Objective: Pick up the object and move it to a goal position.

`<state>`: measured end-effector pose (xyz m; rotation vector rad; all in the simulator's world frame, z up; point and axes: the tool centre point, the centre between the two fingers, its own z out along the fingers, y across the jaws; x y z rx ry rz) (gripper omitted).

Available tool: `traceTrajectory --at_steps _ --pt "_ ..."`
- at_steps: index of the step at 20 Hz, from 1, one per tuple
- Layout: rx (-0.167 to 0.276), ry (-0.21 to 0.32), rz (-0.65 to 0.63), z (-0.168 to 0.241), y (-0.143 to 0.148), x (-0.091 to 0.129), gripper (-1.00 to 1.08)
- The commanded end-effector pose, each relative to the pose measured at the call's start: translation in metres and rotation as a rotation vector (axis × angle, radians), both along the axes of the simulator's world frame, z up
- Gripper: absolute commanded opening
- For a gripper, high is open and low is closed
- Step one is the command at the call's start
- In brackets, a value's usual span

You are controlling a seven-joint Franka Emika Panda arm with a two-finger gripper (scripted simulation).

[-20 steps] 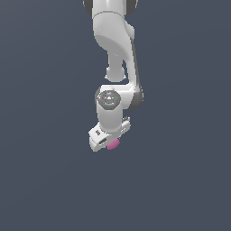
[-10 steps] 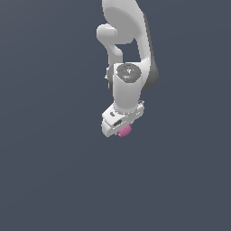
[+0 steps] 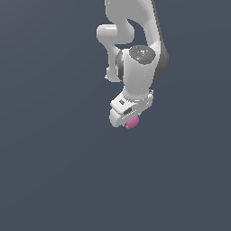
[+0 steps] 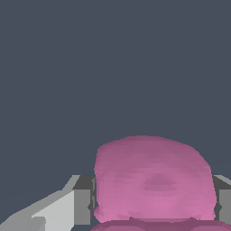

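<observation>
The object is a small pink chunk with rounded edges [image 3: 131,122]. It sticks out from under the white gripper [image 3: 129,119] in the exterior view. In the wrist view the pink chunk [image 4: 153,180] fills the space between the two fingers [image 4: 83,200], which press on both its sides. The gripper is shut on it and holds it in the air. The white arm [image 3: 135,45] reaches down from the top of the exterior view.
Plain dark grey-blue surface [image 3: 54,171] all around the arm, with no other objects in view.
The arm has moved toward the exterior view's right and upward, carrying the pink chunk with it. The grip has stayed shut.
</observation>
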<state>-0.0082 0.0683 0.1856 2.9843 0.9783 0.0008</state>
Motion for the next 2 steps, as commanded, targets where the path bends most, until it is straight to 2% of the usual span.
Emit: traceTrajectory --at_steps 1,2 --pt "0.000 0.001 -0.001 0.0037 0.0027 -0.0014 -1.00" --pt "0.000 0.001 -0.001 0.0040 0.0030 -0.0014 -1.00"
